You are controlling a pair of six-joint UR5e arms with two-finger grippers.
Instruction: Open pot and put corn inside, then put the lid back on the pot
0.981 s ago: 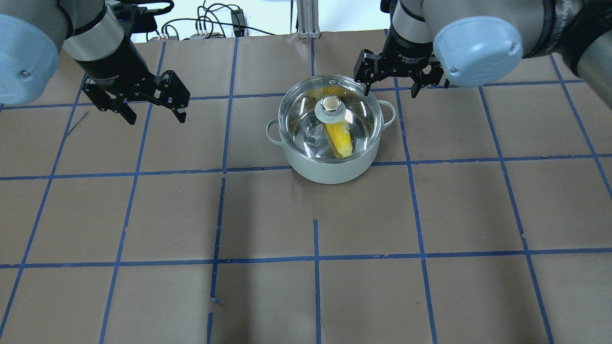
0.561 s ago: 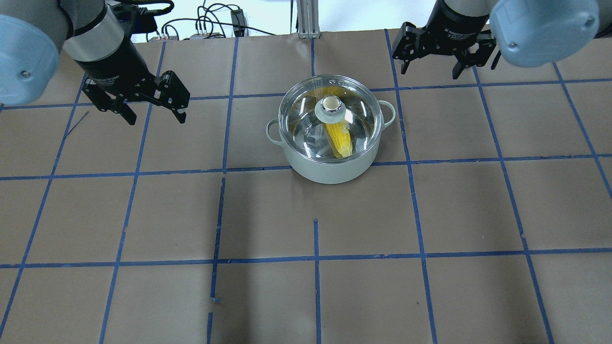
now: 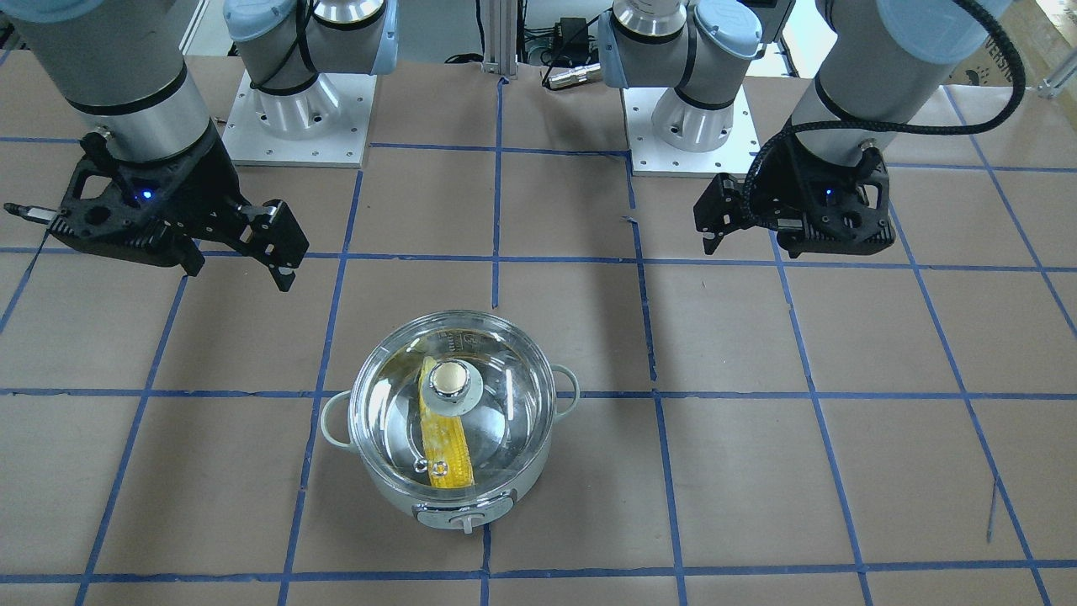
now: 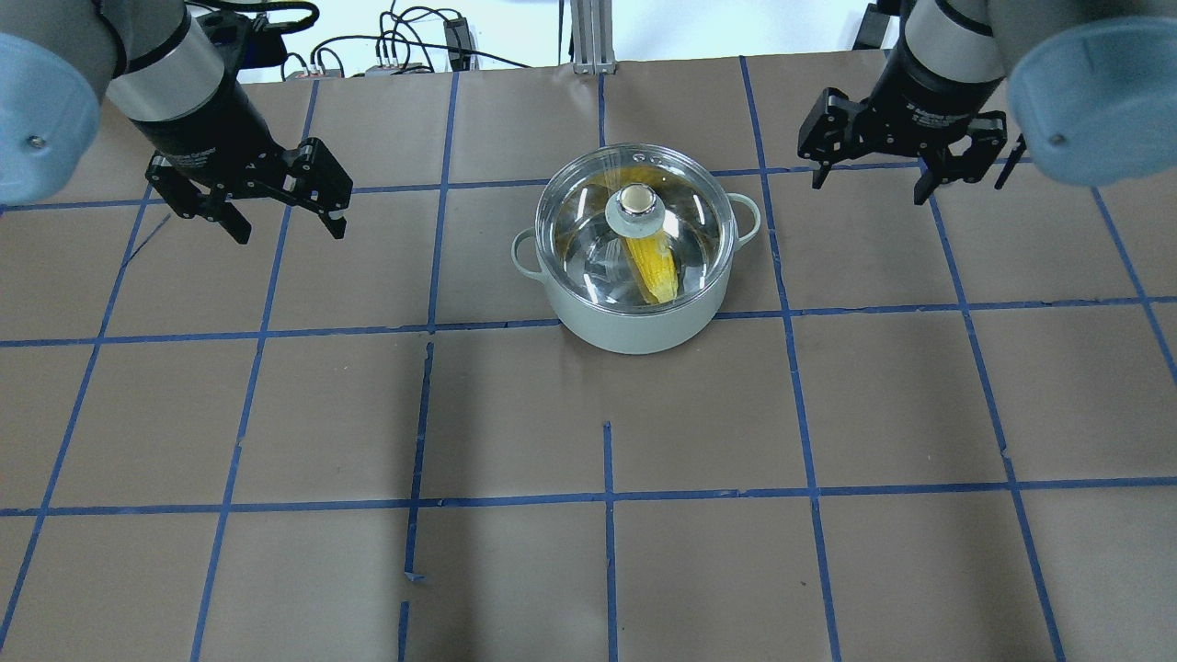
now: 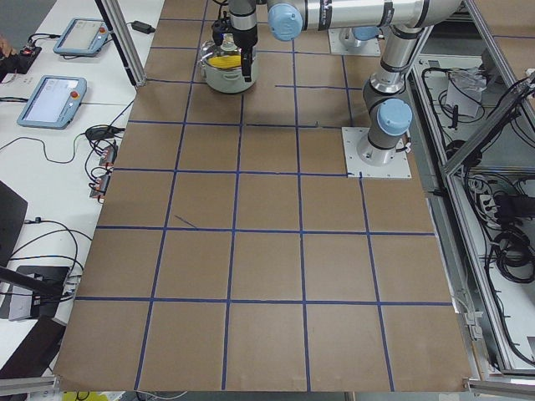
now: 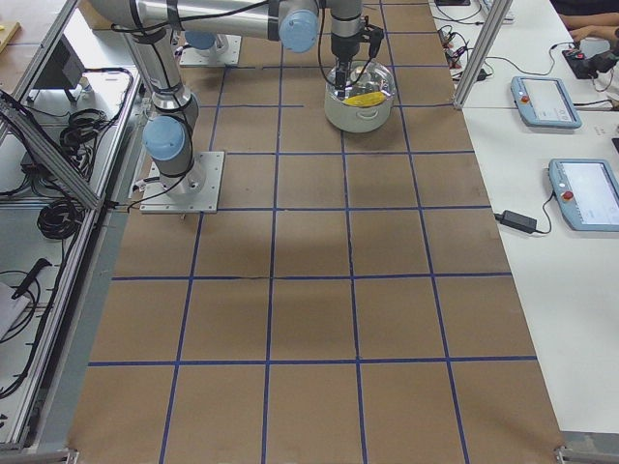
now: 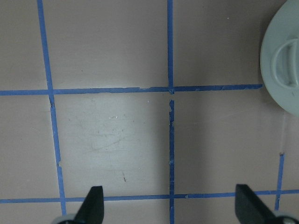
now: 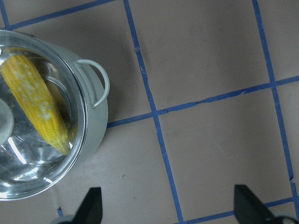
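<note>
The pot (image 4: 634, 324) stands on the table (image 4: 828, 414) with the lid (image 4: 588, 234) on and the corn (image 4: 655, 267) lying inside under the glass. Seen from behind the robot, the left gripper (image 4: 290, 230) hangs at the pot's nine o'clock and the right gripper (image 4: 868, 189) near three, both spread wide and empty.

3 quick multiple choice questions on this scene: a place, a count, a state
1. Where is the yellow ear of corn?
A) inside the pale mint-green round pot
B) beside the pot
C) in a tool

2. How many loop handles does the pot show?
A) one
B) two
C) four

3. How is the clear glass dome lid?
A) lying beside the pot
B) held by a tool
C) seated on the pot

1 A: the corn shows through the glass.
2 B: one on each side.
3 C: left tool and right tool hang open, clear of it.
</note>
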